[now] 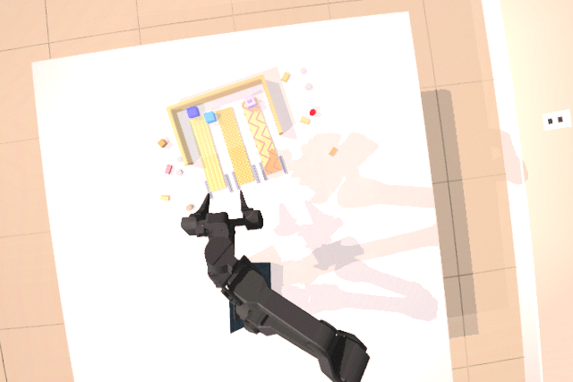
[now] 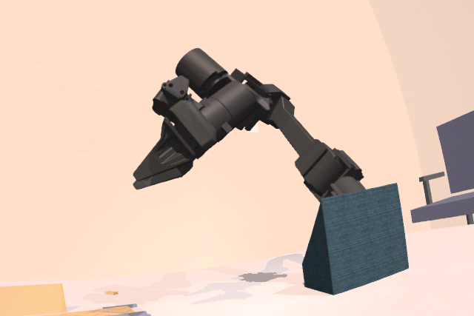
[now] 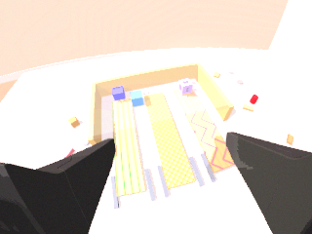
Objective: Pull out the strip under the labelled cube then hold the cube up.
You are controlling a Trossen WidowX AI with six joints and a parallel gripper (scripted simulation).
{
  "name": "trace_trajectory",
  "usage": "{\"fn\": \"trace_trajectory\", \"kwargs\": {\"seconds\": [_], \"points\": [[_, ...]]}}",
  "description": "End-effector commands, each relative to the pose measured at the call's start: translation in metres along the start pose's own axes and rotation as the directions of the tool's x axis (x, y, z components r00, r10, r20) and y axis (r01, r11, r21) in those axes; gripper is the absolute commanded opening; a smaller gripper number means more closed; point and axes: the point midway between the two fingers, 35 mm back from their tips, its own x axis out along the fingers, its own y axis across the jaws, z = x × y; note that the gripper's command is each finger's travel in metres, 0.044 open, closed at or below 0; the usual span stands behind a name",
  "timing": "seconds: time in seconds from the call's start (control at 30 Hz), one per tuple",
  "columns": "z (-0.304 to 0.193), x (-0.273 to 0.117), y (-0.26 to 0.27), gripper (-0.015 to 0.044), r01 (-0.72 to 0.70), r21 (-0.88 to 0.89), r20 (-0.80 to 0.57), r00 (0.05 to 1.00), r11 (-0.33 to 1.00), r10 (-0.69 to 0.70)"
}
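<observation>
The labelled cube (image 1: 250,101) (image 3: 185,87), pale purple with a mark on top, sits at the far end of the zigzag strip (image 1: 261,132) (image 3: 205,132). A dotted or checked strip (image 1: 235,147) (image 3: 171,146) lies in the middle, with no cube seen on it. A striped strip (image 1: 209,151) (image 3: 128,151) lies at the left. A dark blue cube (image 1: 192,112) (image 3: 118,93) and a light blue cube (image 1: 209,116) (image 3: 136,98) stand near its far end. My gripper (image 1: 225,192) (image 2: 135,181) is open and empty, high above the table before the strips' near ends.
A low yellow wall (image 1: 217,92) (image 3: 146,79) encloses the strips' far ends and sides. Grey rails (image 1: 228,182) (image 3: 150,184) flank the near ends. Small blocks and a red piece (image 1: 312,112) (image 3: 253,99) lie outside. A dark teal block (image 2: 364,240) stands by the arm.
</observation>
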Motion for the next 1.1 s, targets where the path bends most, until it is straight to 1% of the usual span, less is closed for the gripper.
{"fn": "trace_trajectory", "kwargs": {"seconds": [0.0,0.07,0.13,0.33,0.57,0.73,0.9,0.97,1.07], "points": [[-0.002,0.000,-0.003,0.0400,0.011,0.018,-0.001,1.000,1.000,-0.011],[-0.002,0.000,-0.003,0.0400,0.011,0.018,-0.001,1.000,1.000,-0.011],[0.000,0.005,-0.004,0.0347,0.014,0.009,-0.026,1.000,1.000,-0.013],[0.009,0.050,-0.024,0.0190,0.015,-0.067,-0.244,0.969,0.998,-0.031],[0.001,0.097,-0.059,0.0006,-0.039,-0.136,-0.501,0.865,0.990,-0.035],[-0.014,0.121,-0.090,0.0000,-0.106,-0.155,-0.667,0.744,0.982,-0.025],[-0.038,0.132,-0.119,0.0000,-0.181,-0.139,-0.805,0.593,0.974,-0.004],[-0.042,0.132,-0.122,0.0000,-0.191,-0.135,-0.820,0.573,0.972,-0.001],[-0.042,0.132,-0.122,0.0000,-0.191,-0.135,-0.820,0.573,0.972,-0.001]]}}
